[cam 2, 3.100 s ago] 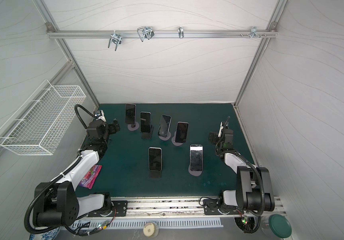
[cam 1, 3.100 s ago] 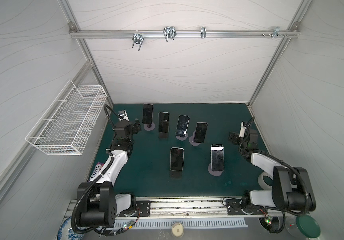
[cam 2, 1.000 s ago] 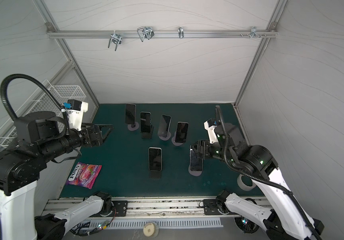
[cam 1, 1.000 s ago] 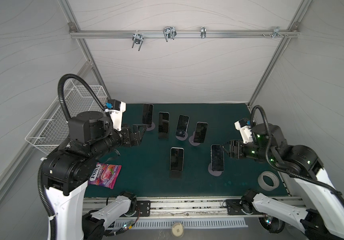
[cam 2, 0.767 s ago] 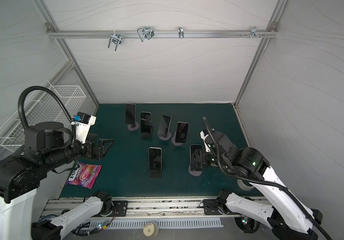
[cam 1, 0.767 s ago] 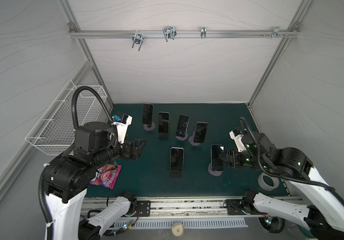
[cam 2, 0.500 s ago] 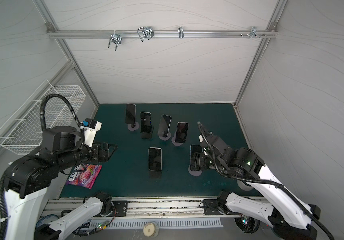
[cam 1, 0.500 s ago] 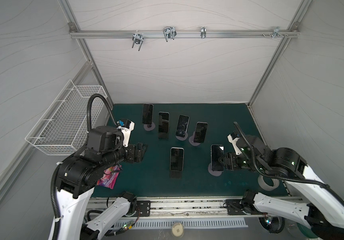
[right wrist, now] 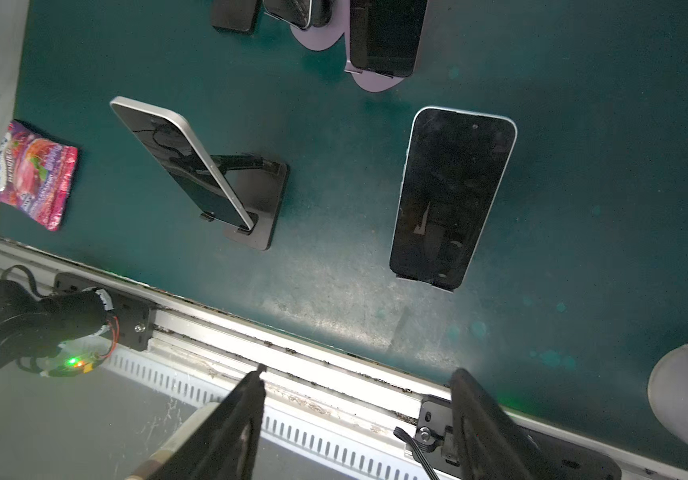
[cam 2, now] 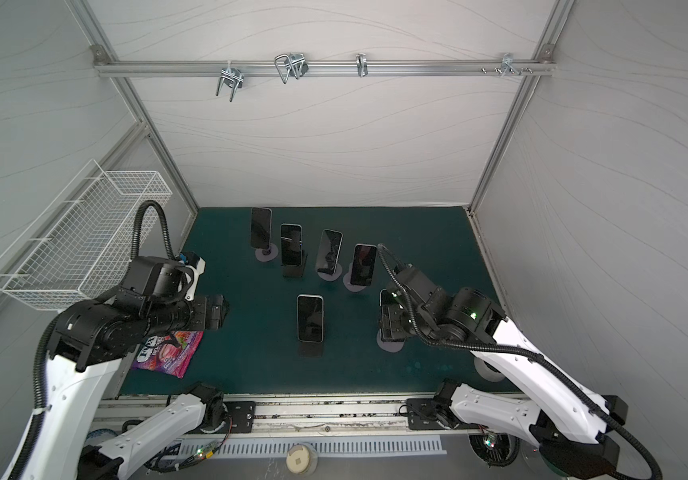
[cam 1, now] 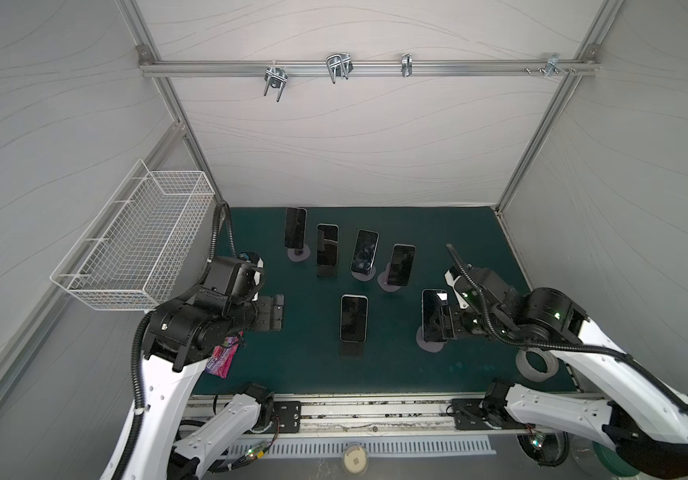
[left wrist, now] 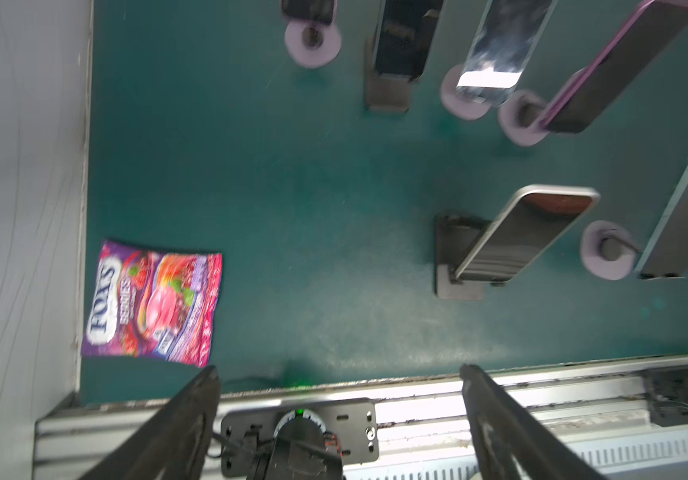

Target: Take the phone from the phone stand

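Jaws of the right gripper (cam 1: 445, 323) stand parted and empty just beside the phone (cam 1: 433, 311), which sits on its phone stand (cam 1: 428, 345) at the lower right of the surface (cam 1: 313, 365), and with the jaws of the left gripper (cam 1: 276, 312) likewise spread on nothing, the removal looks not yet begun.

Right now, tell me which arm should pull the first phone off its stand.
Right. The right gripper hangs open next to the front-right phone, with nothing held. The left gripper, also open, hangs near the candy bag, farther from any phone.
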`<state>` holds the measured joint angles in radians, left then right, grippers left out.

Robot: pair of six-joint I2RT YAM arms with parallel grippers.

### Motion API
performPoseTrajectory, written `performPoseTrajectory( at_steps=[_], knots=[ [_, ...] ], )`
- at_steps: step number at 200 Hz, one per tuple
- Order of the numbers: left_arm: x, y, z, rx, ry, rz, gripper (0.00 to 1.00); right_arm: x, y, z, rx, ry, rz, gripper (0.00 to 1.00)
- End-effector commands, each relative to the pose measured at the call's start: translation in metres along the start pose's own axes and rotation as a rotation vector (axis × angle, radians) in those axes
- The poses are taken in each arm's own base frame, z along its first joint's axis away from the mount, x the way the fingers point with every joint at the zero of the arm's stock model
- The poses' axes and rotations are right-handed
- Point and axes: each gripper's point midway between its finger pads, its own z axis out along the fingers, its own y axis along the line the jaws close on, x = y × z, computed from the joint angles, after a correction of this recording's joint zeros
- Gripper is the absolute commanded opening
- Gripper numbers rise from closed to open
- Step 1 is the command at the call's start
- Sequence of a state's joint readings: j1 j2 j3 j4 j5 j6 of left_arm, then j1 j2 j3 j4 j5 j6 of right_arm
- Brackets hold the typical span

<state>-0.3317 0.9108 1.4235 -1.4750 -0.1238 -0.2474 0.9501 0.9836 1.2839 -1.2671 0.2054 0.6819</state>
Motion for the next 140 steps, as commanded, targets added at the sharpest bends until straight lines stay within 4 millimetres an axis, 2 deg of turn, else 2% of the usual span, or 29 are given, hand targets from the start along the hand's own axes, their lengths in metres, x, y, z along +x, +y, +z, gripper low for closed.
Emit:
performPoseTrajectory(
  at_steps=[1,50,121,140],
  knots=[
    [0.009,0.009,0.0,-0.046,0.019,-0.024,0.92,0.005,-0.011,0.005,0.058,0.01,-0.01,0.73],
    [0.009,-0.004,0.008,0.016,0.043,-0.095,0.9,0.011,-0.03,0.013,0.164,0.022,0.032,0.74],
    [0.006,-0.031,0.006,0.149,0.075,-0.121,0.84,0.016,-0.036,0.024,0.191,0.027,0.042,0.8],
    [0.007,-0.039,0.009,0.176,0.101,-0.129,0.85,0.017,-0.043,0.025,0.232,0.023,0.062,0.8]
  ],
)
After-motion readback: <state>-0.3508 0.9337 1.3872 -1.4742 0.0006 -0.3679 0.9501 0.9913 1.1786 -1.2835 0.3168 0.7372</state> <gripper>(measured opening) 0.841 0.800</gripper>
